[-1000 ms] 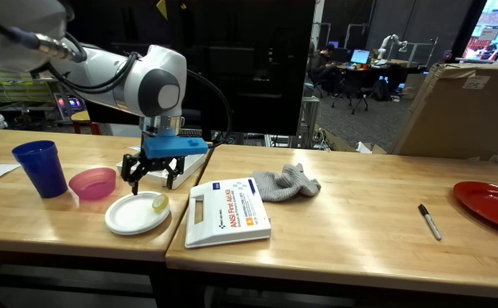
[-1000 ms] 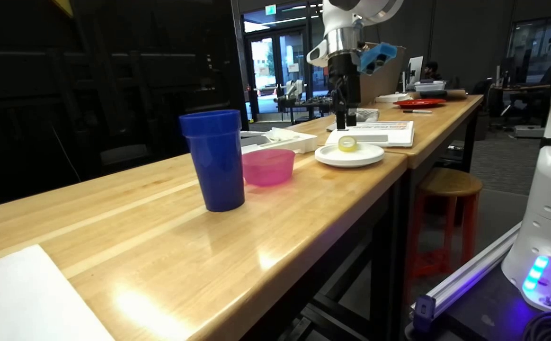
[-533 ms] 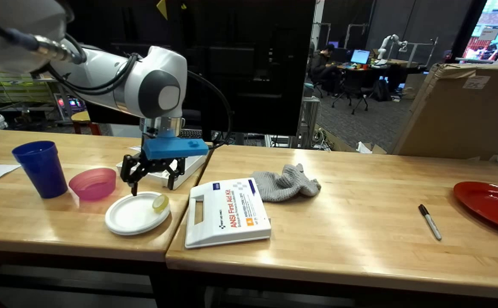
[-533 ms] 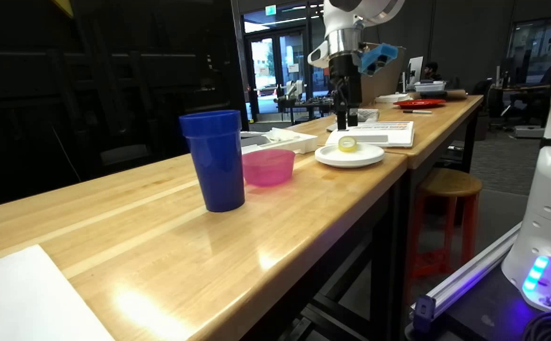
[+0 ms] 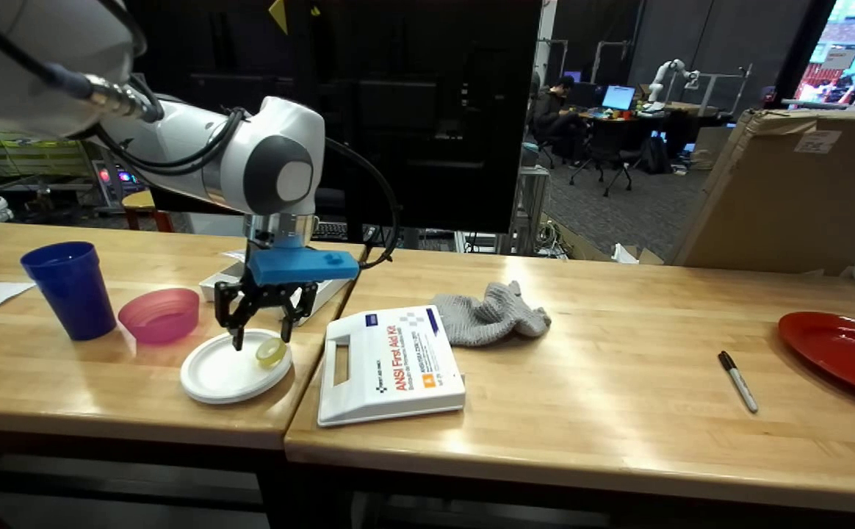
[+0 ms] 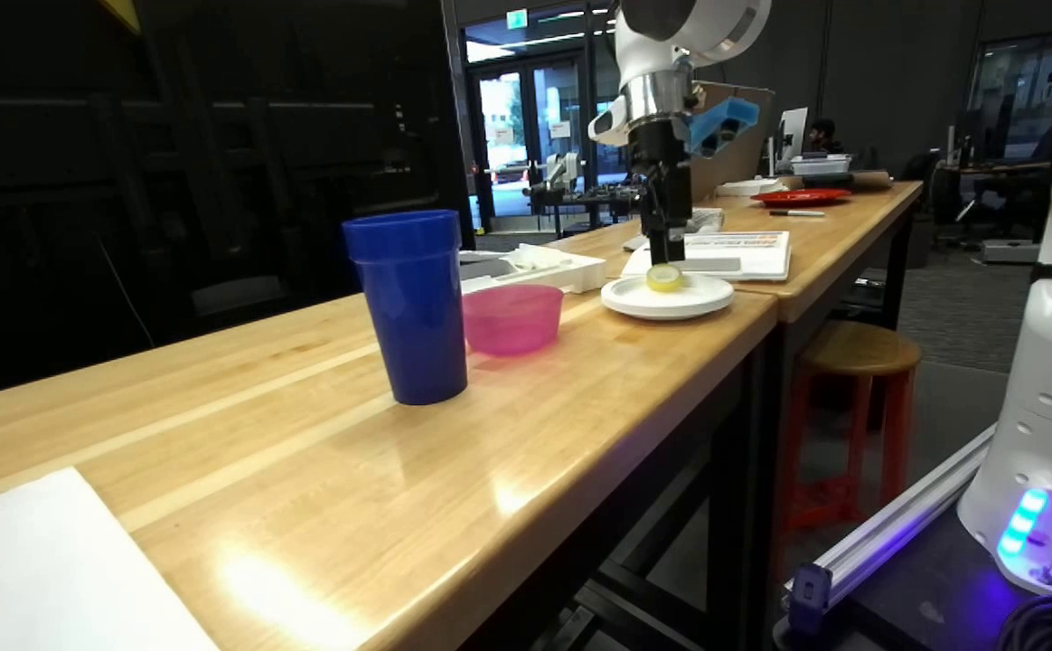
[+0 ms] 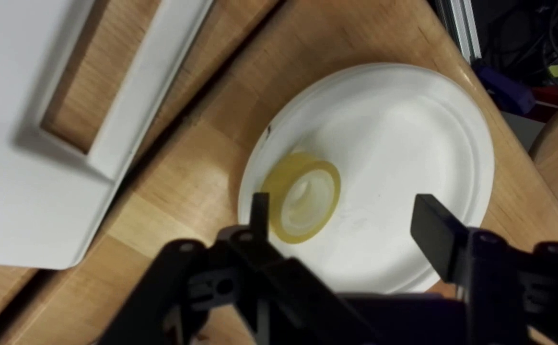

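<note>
In an exterior view the gripper point(image 5: 262, 341) hung spread, pinching nothing, close above the yellow tape roll point(image 5: 270, 354), which sat on the right side of the white plate point(image 5: 207, 376), left of the first-aid kit point(image 5: 405, 367). In an exterior view the pink bowl point(image 6: 512, 319) stood left of the plate, the blue cup point(image 6: 410, 316) farther left and nearer. In the wrist view one finger point(image 7: 260, 211) overlapped the roll's edge; contact could not be told. The roll looked light and fairly stiff, and seemed best pinched across its outer band.
</note>
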Robot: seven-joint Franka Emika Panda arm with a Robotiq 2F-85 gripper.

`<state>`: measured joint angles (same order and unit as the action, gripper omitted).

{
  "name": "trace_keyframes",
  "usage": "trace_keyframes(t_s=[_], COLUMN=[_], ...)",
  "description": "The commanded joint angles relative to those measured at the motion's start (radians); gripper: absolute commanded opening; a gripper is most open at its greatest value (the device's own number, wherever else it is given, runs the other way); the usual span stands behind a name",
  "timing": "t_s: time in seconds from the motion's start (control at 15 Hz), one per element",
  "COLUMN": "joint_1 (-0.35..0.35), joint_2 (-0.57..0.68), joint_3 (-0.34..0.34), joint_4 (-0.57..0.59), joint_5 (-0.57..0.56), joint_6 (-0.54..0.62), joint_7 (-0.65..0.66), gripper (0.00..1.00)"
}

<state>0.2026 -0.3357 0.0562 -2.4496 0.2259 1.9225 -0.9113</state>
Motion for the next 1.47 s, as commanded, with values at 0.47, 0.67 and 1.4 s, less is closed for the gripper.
trace_keyframes(t_s=[0.47, 0.67, 1.4], joint_1=[0.001, 0.001, 0.023], joint_2=[0.001, -0.001, -0.025], joint_3=[-0.006, -0.006, 0.024], joint_4=[-0.011, -0.013, -0.043], joint_5=[0.002, 0.003, 0.007], joint_6=[0.014, 0.011, 0.004], joint_7=[-0.006, -0.005, 0.017], gripper=[0.0, 0.19, 0.9])
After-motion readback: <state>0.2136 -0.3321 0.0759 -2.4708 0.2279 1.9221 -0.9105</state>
